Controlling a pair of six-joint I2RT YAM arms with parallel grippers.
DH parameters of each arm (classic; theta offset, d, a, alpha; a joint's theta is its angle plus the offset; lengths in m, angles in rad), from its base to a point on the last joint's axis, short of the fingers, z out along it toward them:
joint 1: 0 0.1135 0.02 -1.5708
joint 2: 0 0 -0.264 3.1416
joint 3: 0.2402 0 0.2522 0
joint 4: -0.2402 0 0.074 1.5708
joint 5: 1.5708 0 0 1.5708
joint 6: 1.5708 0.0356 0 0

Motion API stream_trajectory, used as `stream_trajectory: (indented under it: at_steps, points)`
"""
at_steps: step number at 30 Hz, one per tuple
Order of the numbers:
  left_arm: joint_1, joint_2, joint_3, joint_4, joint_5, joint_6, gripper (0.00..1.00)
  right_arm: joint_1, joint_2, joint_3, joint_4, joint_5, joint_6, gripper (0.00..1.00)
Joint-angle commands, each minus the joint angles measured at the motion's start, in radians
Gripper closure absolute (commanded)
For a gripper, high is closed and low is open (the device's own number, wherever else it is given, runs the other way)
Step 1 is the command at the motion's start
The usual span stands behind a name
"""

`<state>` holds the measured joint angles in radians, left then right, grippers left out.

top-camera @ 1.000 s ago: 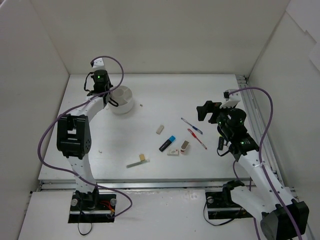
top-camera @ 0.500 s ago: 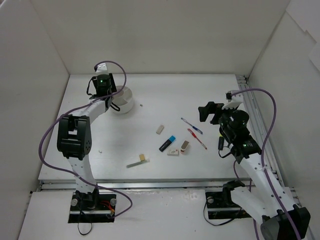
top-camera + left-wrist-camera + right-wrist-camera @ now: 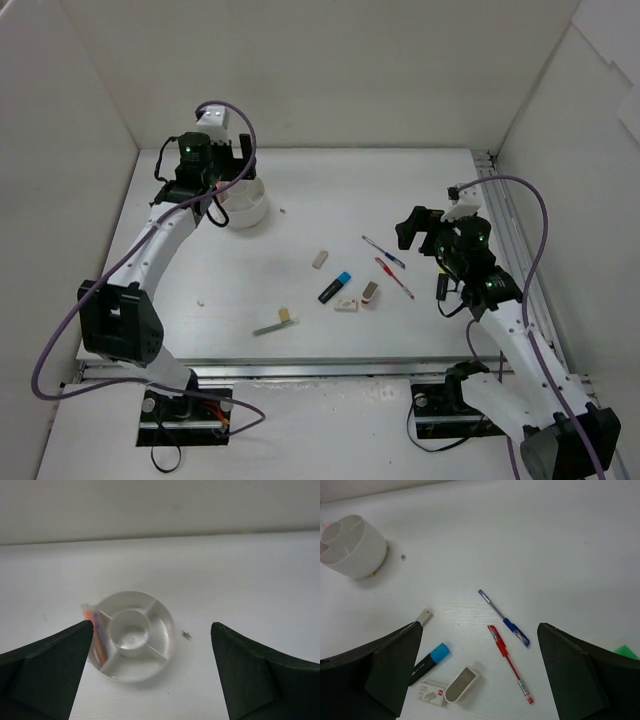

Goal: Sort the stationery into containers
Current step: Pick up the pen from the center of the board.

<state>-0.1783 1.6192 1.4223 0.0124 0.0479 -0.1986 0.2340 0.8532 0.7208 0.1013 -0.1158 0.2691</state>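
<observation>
Fingers of the left arm (image 3: 50, 670) stood wide apart, grasping nothing, with the white pot (image 3: 145, 607) on the table (image 3: 250, 580) below the gap between them and reddish pens (image 3: 97, 637) in its compartment nearest the left finger. Right fingers (image 3: 385, 670), likewise spread and empty, hung over a blue pen (image 3: 505, 621), red pen (image 3: 510, 664) and blue-capped marker (image 3: 430, 664) lying between them.

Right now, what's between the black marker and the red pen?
A small rounded eraser lies between the marker and the red pen, touching neither, seen in the top view.
</observation>
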Motion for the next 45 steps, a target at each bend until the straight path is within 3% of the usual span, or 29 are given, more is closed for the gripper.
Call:
stream_trajectory:
  at_steps: [1, 9, 13, 24, 28, 37, 45]
  points:
    - [-0.085, -0.088, 0.008, -0.192, 0.251, 0.054, 0.00, -0.010, 0.102, 0.090, -0.095, 0.067, 0.055, 0.02]
    - [-0.219, -0.342, -0.327, -0.149, 0.277, -0.027, 0.00, -0.010, 0.372, 0.192, -0.290, -0.053, -0.010, 0.02]
    - [-0.250, -0.461, -0.475, -0.156, 0.242, -0.071, 0.00, -0.012, 0.461, 0.232, -0.368, 0.046, -0.005, 0.02]
    - [-0.328, -0.656, -0.652, -0.253, 0.213, -0.101, 0.00, 0.001, 0.356, 0.086, -0.423, -0.012, 0.025, 0.02]
    - [-0.411, -0.641, -0.758, -0.265, 0.187, -0.157, 0.00, 0.004, 0.310, 0.062, -0.433, -0.009, 0.039, 0.02]
    - [-0.625, -0.516, -0.809, -0.302, 0.018, -0.286, 0.00, 0.001, 0.161, 0.069, -0.440, 0.025, 0.051, 0.02]
    - [-0.728, -0.300, -0.728, -0.318, -0.131, -0.288, 0.01, -0.001, 0.081, 0.051, -0.443, 0.015, 0.047, 0.02]
